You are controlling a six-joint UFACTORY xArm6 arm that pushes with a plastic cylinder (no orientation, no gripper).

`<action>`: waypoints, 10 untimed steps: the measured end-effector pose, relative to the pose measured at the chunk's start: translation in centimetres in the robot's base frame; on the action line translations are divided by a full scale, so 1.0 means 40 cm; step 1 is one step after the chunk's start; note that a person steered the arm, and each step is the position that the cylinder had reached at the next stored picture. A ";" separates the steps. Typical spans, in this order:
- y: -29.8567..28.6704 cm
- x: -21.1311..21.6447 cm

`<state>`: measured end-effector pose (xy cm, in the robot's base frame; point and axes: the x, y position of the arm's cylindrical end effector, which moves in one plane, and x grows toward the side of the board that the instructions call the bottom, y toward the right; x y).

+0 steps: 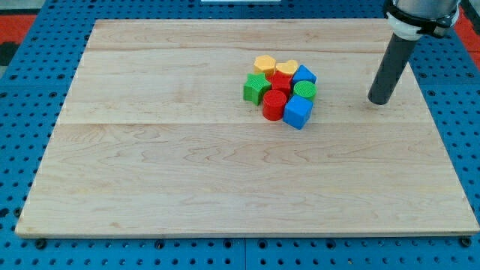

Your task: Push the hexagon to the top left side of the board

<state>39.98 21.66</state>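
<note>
1. Eight small blocks are sitting packed in one tight cluster on the wooden board (225, 187), above the board's middle and toward the view's right.
2. Sitting at the cluster's top left corner is the orange hexagon (264, 63), touching the yellow heart (286, 68) on its right; it is lying well apart from the board's top left corner.
3. Below the hexagon, the green star (256, 88) is forming the cluster's left edge, with a red block (281, 81), its shape mostly hidden, wedging in at the centre.
4. A blue block (304, 75) and a green round block (304, 90) are lining the right side, while the red cylinder (274, 105) and the blue cube (298, 112) are closing the bottom.
5. The tool, a plain dark rod with no jaws to open or close, is gripping nothing; its tip (379, 101) is resting on the board to the view's right of the cluster, well apart from the green round block and touching no block.
6. The board is lying on a blue pegboard bench (15, 150).
</note>
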 end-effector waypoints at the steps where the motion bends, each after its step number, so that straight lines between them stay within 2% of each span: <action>1: 0.011 0.010; 3: 0.019 0.035; 5: -0.133 -0.059; 7: -0.133 -0.063; 10: -0.145 -0.201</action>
<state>31.95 15.86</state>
